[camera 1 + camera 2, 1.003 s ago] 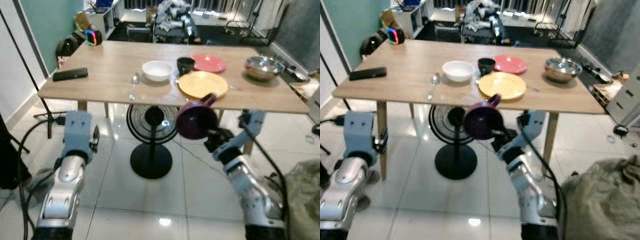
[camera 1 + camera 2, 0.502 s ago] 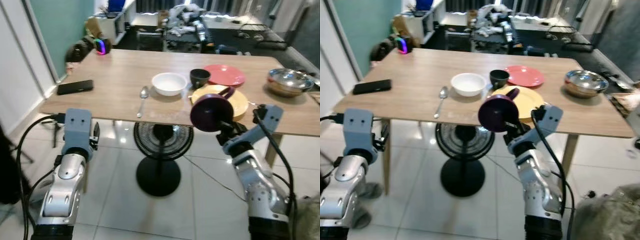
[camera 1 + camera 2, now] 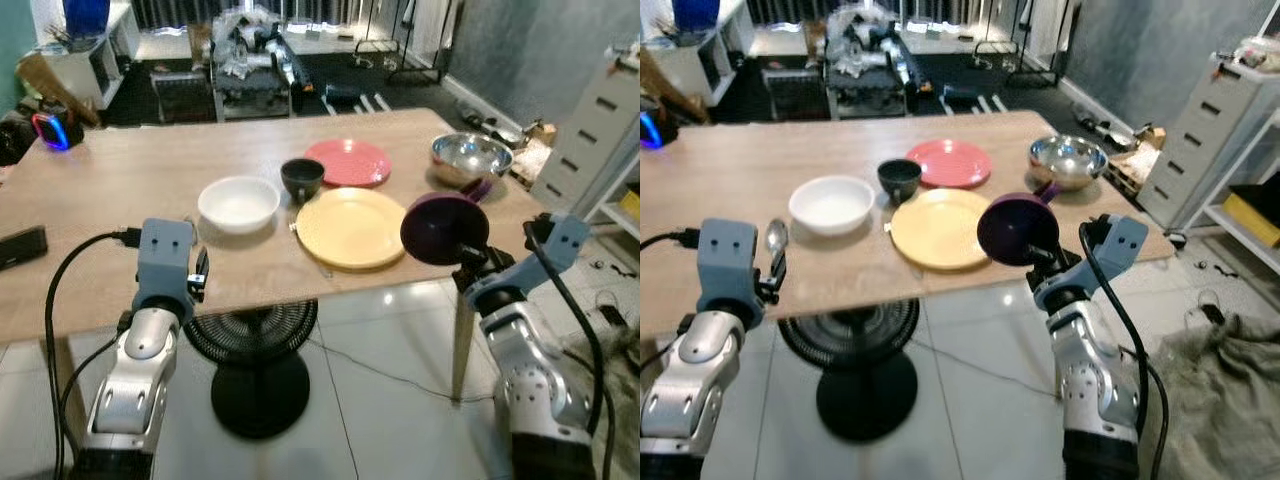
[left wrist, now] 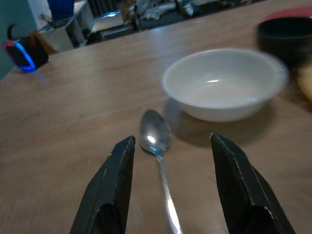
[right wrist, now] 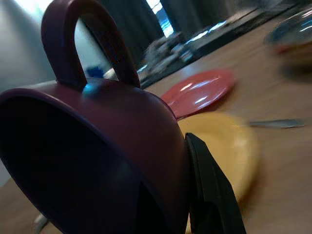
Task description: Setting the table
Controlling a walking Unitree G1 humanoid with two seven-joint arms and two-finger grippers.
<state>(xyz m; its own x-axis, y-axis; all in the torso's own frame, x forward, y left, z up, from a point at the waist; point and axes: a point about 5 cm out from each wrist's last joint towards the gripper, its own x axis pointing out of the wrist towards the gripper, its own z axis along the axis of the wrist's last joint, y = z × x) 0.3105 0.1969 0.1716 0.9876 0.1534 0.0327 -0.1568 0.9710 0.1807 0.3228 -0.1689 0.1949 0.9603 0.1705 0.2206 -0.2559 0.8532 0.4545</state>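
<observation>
a: holding the purple mug (image 3: 444,228) on its side, the right gripper (image 3: 470,268) hung just past the near right edge of the table (image 3: 90,210), fingers clamped on the mug wall. the handle stuck up and away, the open mouth faced back toward the robot.

b: so where did the table lie from the mug?

a: ahead and to the left. the yellow plate (image 3: 350,227) was the nearest dish, just left of the mug; the steel bowl (image 3: 471,158) sat beyond it toward the far right corner. my guess was that the mug had to travel forward over the edge and be turned upright before being set down.

b: and the left gripper (image 4: 168,192)?

a: it was parted and held nothing. it hovered low over the near edge with the spoon (image 4: 158,151) lying between its fingers, the spoon's long axis running near to far, bowl end pointing toward the white bowl (image 4: 224,83). that arm was much the nearer to the spoon.

b: anything in the dishes?

a: the white bowl looked empty, the yellow plate and the red plate (image 3: 347,161) bare. the small dark cup (image 3: 302,178) stood between the white bowl and the red plate; i couldn't see its inside. the steel bowl's contents were too small to tell.
</observation>
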